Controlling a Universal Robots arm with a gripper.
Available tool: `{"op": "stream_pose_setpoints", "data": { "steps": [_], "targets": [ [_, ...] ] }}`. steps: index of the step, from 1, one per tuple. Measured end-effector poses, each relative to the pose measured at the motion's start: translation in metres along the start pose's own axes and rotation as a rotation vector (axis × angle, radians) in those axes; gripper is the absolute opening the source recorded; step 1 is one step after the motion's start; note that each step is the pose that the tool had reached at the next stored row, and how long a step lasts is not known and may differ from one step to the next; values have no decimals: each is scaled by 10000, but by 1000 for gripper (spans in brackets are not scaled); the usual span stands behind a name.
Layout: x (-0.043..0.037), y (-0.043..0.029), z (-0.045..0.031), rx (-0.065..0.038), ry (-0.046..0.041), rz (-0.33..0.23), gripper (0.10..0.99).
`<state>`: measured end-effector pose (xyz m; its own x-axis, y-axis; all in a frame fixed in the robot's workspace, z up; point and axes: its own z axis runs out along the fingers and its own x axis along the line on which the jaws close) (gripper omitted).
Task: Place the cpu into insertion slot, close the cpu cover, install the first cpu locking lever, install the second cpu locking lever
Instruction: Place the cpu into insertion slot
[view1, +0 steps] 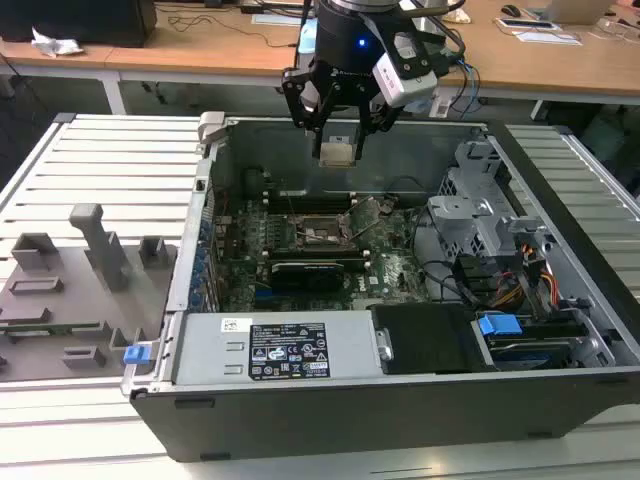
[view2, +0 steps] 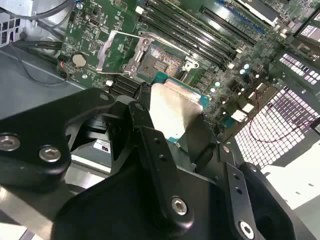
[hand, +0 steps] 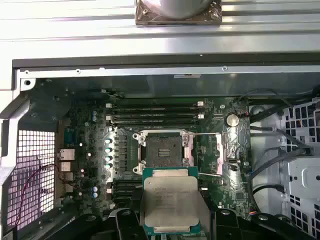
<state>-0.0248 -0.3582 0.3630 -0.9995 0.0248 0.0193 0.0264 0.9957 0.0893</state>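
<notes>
My gripper (view1: 337, 148) hangs over the open computer case, shut on the cpu (view1: 337, 152), a flat silver-beige square with a green edge. In the first wrist view the cpu (hand: 171, 202) sits between the black fingers (hand: 127, 222), just short of the insertion slot (hand: 162, 151), a dark socket framed in silver on the green board. The second wrist view has the cpu (view2: 172, 112) above and beside the insertion slot (view2: 162, 62). The cpu cover (view2: 117, 52) is flipped open next to the socket. Thin wire locking levers (hand: 206, 134) stand released.
The case walls (view1: 200, 215) ring the board. A labelled power supply (view1: 288, 350) lies along the near side, a metal drive cage (view1: 480, 215) with cables on the exterior view's right. A long black card (view1: 310, 270) sits near the socket. A grey fixture tray (view1: 70, 290) lies outside.
</notes>
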Motion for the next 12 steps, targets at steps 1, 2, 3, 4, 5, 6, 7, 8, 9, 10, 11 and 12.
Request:
{"op": "stream_pose_setpoints", "data": {
  "steps": [1,2,3,4,5,6,7,8,9,10,11,12],
  "targets": [
    [0,0,0,0,0,0,522],
    [0,0,0,0,0,7,522],
    [0,0,0,0,-2,16,522],
    [0,0,0,0,-3,34,522],
    [0,0,0,-1,-5,54,522],
    [0,0,0,-1,-6,68,522],
    [0,0,0,-2,-8,83,522],
    [0,0,0,-1,-9,107,522],
    [0,0,0,-2,-12,138,522],
    [0,0,0,-4,-19,210,522],
    [0,0,0,-6,-28,320,522],
    [0,0,1,-8,-36,404,522]
  ]
}}
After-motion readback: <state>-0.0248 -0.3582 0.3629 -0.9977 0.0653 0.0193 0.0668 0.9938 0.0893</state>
